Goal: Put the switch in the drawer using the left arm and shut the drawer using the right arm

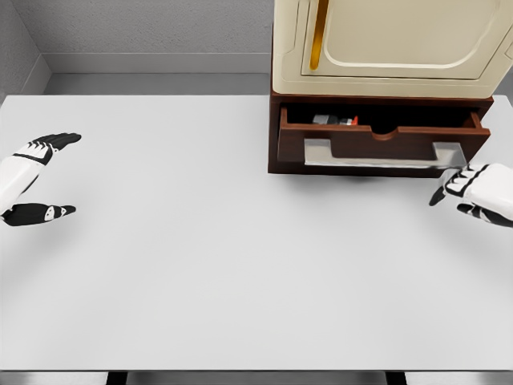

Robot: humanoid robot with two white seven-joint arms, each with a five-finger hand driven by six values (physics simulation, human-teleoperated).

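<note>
Head view: switch (335, 120) already lying inside the open drawer (381, 141), toward its back left, under the cream cabinet (393, 44). Left hand (32, 178) at the far left of the white table (224, 241), well apart from the drawer, fingers spread, holding nothing. Right hand (474, 189) just below the drawer's right front corner, fingers loosely extended and empty; contact with the front hard to tell. Likely remaining: pushing the drawer shut. Risk: an off-centre push at that corner skewing or jamming the drawer, or fingertips slipping under the front panel.
</note>
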